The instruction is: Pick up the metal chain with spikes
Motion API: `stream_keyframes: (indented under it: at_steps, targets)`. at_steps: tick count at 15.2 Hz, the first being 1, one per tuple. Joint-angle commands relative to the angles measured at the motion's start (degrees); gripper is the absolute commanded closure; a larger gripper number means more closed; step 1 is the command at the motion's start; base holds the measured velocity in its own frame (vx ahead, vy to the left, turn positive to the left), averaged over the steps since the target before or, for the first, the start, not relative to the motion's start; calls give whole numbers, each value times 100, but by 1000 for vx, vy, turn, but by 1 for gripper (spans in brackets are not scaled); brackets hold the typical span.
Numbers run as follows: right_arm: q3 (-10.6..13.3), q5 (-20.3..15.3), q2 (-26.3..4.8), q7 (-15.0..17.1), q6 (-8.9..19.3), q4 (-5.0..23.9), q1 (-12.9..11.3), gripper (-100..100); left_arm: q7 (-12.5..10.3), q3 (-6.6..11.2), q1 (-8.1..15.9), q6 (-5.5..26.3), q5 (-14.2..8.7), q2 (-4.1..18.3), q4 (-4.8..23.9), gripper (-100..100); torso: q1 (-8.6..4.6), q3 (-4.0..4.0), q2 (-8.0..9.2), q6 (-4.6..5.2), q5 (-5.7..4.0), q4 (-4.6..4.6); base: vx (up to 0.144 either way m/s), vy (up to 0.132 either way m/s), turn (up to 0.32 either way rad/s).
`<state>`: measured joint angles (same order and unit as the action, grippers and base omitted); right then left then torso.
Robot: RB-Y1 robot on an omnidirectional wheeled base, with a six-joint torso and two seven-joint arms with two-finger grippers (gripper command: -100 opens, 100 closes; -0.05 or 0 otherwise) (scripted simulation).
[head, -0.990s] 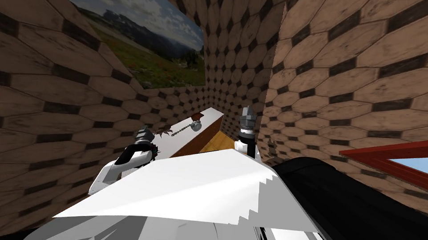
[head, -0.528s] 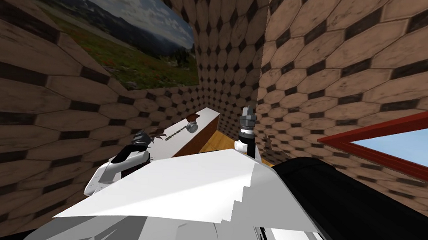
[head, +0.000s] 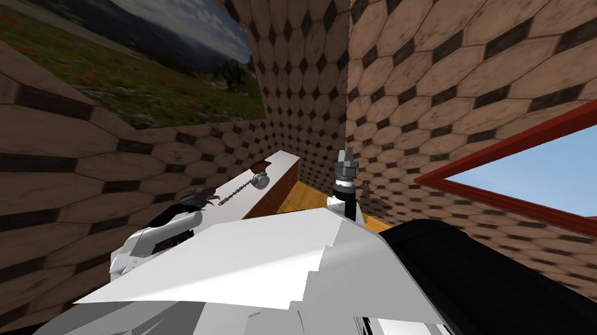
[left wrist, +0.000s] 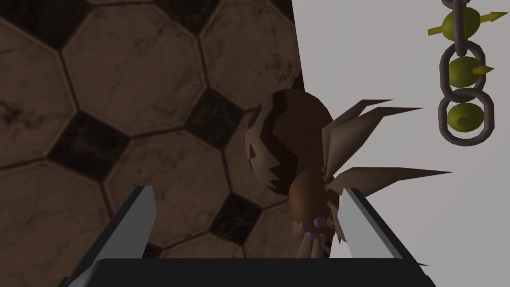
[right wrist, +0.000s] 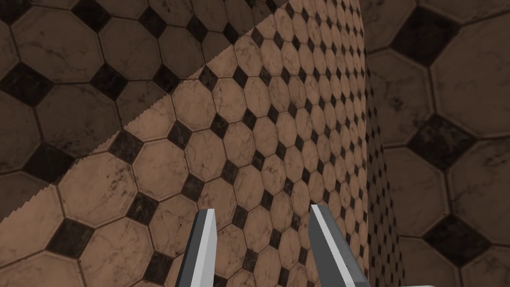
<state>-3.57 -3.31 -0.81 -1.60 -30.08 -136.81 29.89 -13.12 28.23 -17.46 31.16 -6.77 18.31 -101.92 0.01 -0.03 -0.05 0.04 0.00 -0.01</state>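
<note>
Left gripper is nearest: fingers wide apart, nothing held. It hangs low over the near end of the white-topped counter, by the tiled wall. My guess is it's there to line up on the chain.

What sits in the gap is the wrong thing: a brown spider at the counter's wall-side edge, its head close against one finger and its legs fanned over the white top. Closing here would likely grab the spider, so it's the obstacle.

The spiked chain lies just beyond the spider and off to one side, outside the finger gap and touching neither finger. It has grey links around olive beads with yellow spikes. In the head view the chain runs along the counter away from me to a grey round lump; I can't tell if they're joined. A small brown thing sits past that.

I think the hand needs to shift sideways over the links, clear of the spider's legs.

Right gripper is raised upright near the wall corner, idle, fingers partly apart and empty.
</note>
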Motion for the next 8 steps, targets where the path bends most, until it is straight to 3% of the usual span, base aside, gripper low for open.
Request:
stream_keyframes:
  at_steps: [1, 2, 4, 5, 8]
  targets:
    - [0, 0, 0, 0, 0, 0, 0, 0, -28, 54, 4, 199, -51, 31, 50, -100, 0, 0, 0, 0, 0, 0, 9, 7, -44]
    - [-1, 0, 0, 0, 0, 0, 1, 0, -82, 179, 72, 372, -119, 61, 224, -100, 2, 0, 1, -6, 0, 0, 11, -2, -163]
    - [0, 0, 0, 0, 0, 0, 0, 0, -82, 179, 72, 480, -119, 61, 224, -100, 0, 1, 1, -2, 0, 0, 9, 1, -144]
    - [-1, 0, 0, 0, 0, 0, 1, 0, -135, 301, 138, 675, -185, 89, 394, -100, 1, 1, 2, -5, 0, 0, 10, -3, -227]
    - [0, 0, 0, 0, 0, 0, 0, 0, -186, 419, 203, 1023, -249, 115, 561, -100, 0, 0, 0, 1, 0, 0, 13, 3, -272]
